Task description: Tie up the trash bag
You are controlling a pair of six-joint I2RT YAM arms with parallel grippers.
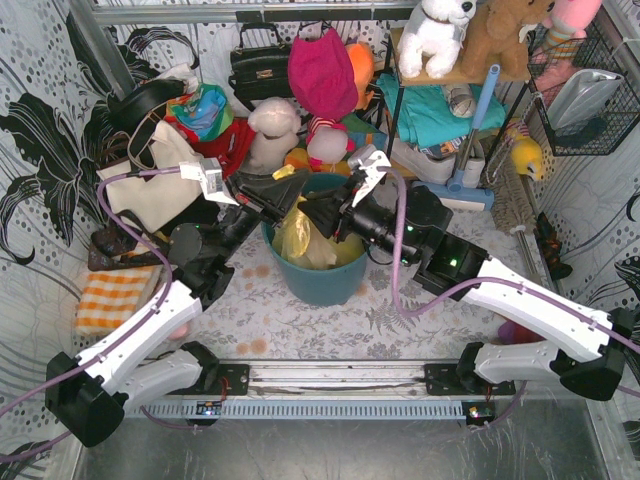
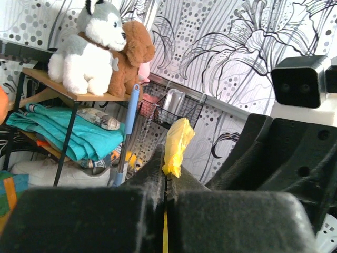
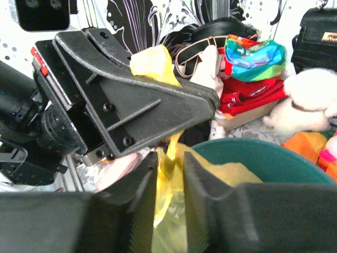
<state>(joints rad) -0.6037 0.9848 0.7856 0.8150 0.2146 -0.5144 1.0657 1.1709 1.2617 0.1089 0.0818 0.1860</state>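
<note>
Trash bag (image 1: 300,240) top: left tool (image 2: 166,176) pinches it tight, right tool (image 3: 170,168) spread around it. Pull slow, no rip.

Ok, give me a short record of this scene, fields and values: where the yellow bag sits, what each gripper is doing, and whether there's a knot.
bag: thin translucent yellow plastic trash bag, sitting inside the round teal plastic bin
left gripper: shut on a bunched strand of the bag's top
right gripper: jaws a little apart, a yellow strand running between them
position: both grippers nearly tip to tip above the bin's rim
knot: cannot tell; the grippers cover the bag's top
</note>
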